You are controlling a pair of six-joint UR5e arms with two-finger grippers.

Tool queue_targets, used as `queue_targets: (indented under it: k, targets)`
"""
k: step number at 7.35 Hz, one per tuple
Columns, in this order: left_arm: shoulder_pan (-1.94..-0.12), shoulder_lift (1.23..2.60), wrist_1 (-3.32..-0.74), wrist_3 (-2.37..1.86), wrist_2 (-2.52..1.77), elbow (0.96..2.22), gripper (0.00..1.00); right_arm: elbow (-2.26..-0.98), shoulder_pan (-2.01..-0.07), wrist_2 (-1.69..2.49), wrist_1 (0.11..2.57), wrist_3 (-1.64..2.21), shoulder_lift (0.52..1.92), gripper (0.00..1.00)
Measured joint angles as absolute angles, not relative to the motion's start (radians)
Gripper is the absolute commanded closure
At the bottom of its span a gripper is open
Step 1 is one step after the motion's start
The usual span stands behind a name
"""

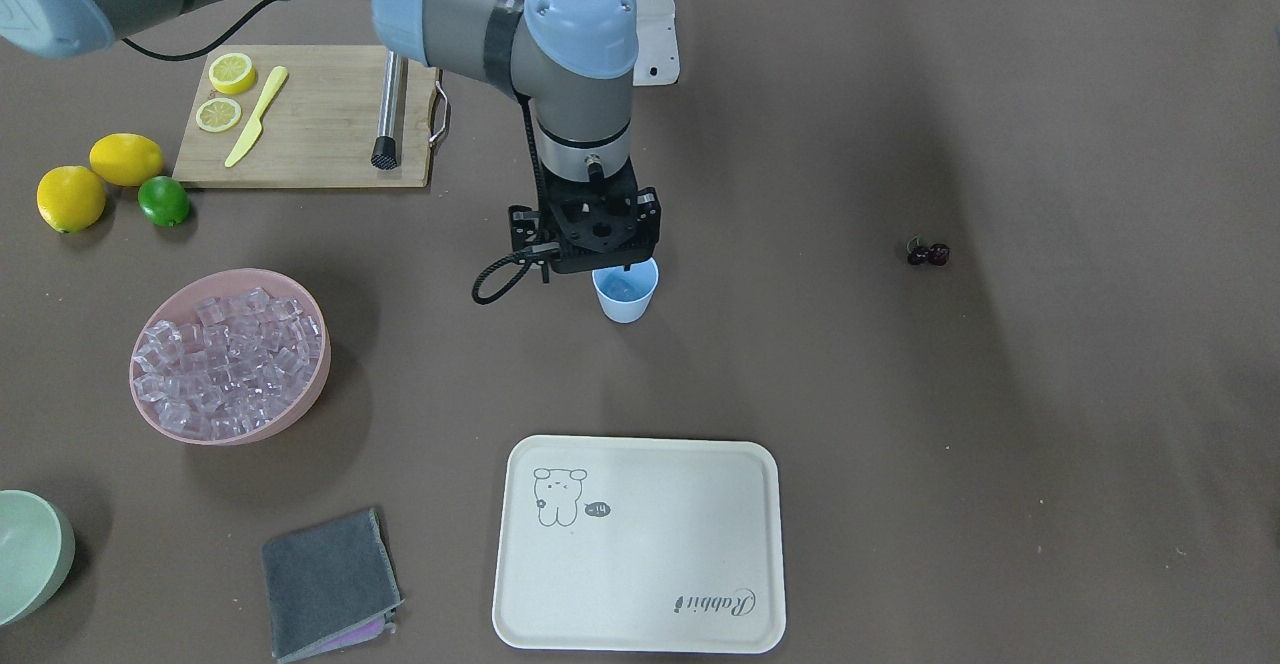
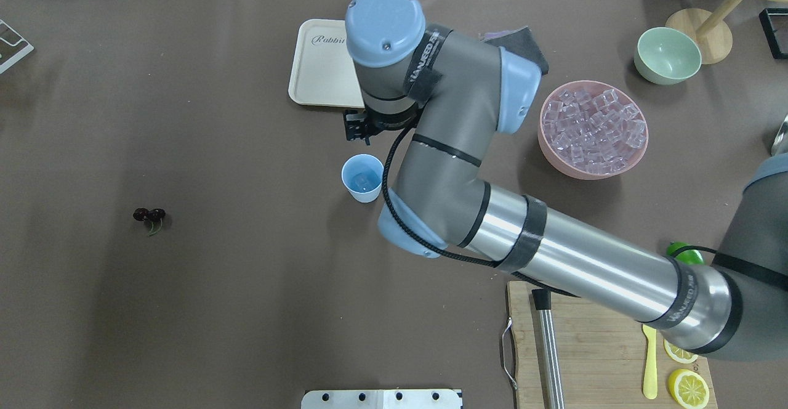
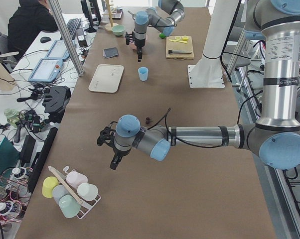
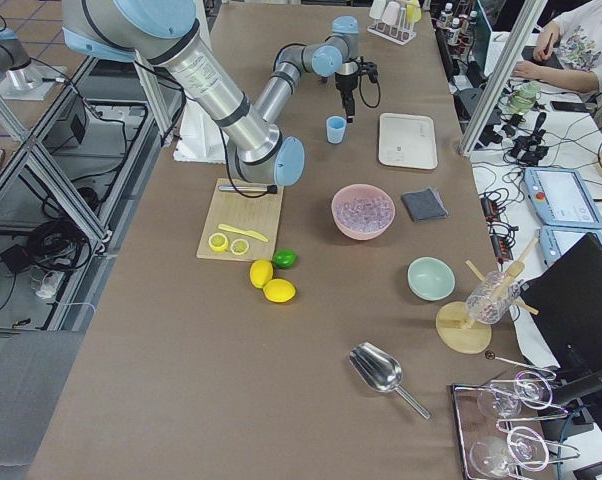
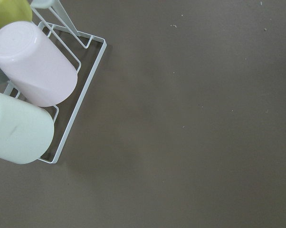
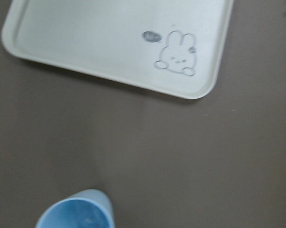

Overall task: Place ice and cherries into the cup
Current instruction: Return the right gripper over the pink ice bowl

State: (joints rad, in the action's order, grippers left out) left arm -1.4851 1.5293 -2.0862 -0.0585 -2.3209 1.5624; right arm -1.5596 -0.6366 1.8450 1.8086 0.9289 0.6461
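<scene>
A bamboo cutting board point(image 1: 320, 139) carries two lemon slices point(image 1: 232, 73), a yellow knife point(image 1: 256, 116) and a steel muddler point(image 1: 389, 109) — two lemons point(image 1: 126, 158) and a lime point(image 1: 163, 201) lie just beside it. A cream tray point(image 1: 660, 554) lies near a grey cloth point(image 1: 325, 579).

table point(image 1: 900, 464): brown | on it: cup point(image 1: 626, 296), cherries point(image 1: 928, 254), pink bowl point(image 1: 311, 396), tray point(image 1: 660, 554), cutting board point(image 1: 320, 134)

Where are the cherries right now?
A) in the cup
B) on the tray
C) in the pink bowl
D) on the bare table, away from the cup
D: the cherries lie on the bare table, well apart from the cup.
</scene>
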Motion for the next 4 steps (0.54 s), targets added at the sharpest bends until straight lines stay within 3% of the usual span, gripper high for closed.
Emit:
queue_targets:
  k: [2,4]
  targets:
    - [-1.485,1.528,-2.086,-0.059,-2.321,1.564,0.02,-1.694,-0.754,1.846,1.864,0.718,0.805,0.02]
    - [-1.484,1.527,-2.086,-0.059,-2.321,1.566,0.02,-1.729,-0.84,1.815,1.87,0.456,0.925,0.02]
